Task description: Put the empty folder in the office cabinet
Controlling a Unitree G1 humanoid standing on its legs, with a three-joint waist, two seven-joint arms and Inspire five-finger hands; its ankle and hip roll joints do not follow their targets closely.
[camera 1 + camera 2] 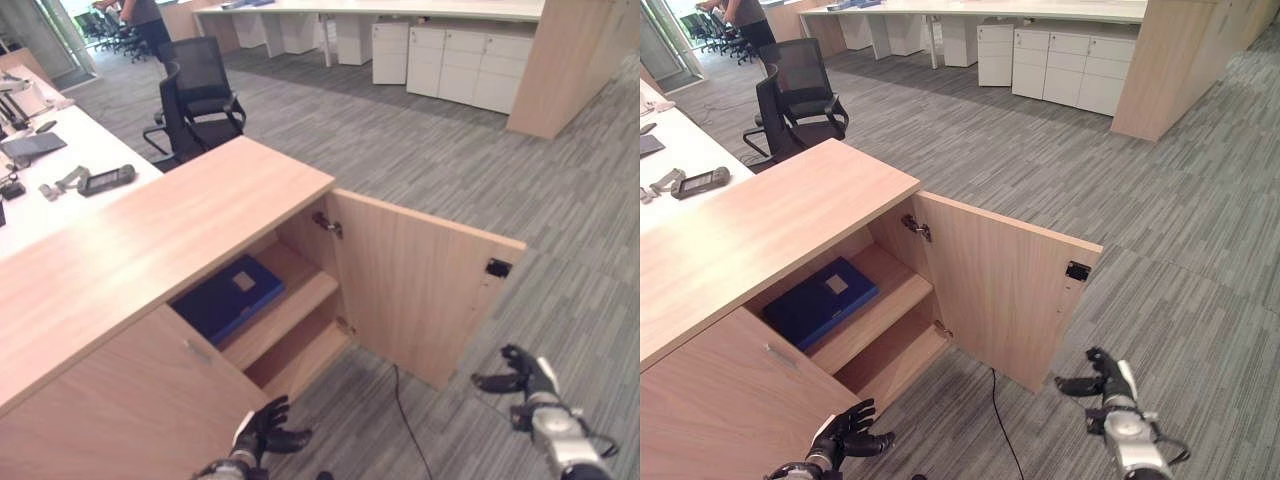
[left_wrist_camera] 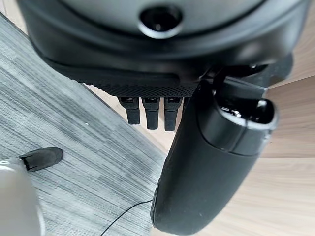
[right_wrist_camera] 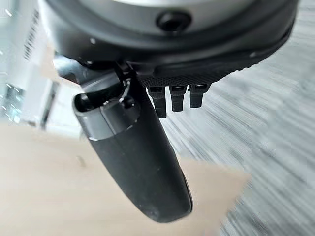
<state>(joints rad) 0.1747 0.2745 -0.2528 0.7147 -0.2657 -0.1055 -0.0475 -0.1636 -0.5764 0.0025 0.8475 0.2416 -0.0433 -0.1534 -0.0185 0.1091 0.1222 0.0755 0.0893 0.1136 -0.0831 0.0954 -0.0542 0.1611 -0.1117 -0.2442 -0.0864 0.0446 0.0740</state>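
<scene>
folder (image 1: 228, 296) lies flat on upper shelf of cabinet (image 1: 150, 240), door (image 1: 420, 285) open; left hand (image 1: 268, 430) and right hand (image 1: 522, 378) both relaxed, empty; placement looks done

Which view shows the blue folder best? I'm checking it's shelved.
The left eye view: the blue folder lies flat on the cabinet's upper shelf. The right eye view shows the same.

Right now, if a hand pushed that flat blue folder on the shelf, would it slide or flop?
The flat blue folder lies level on the upper wooden shelf, so it would probably slide, not tip. Its straight edges suggest it is stiff. The task calls it empty, so it is likely light.
</scene>
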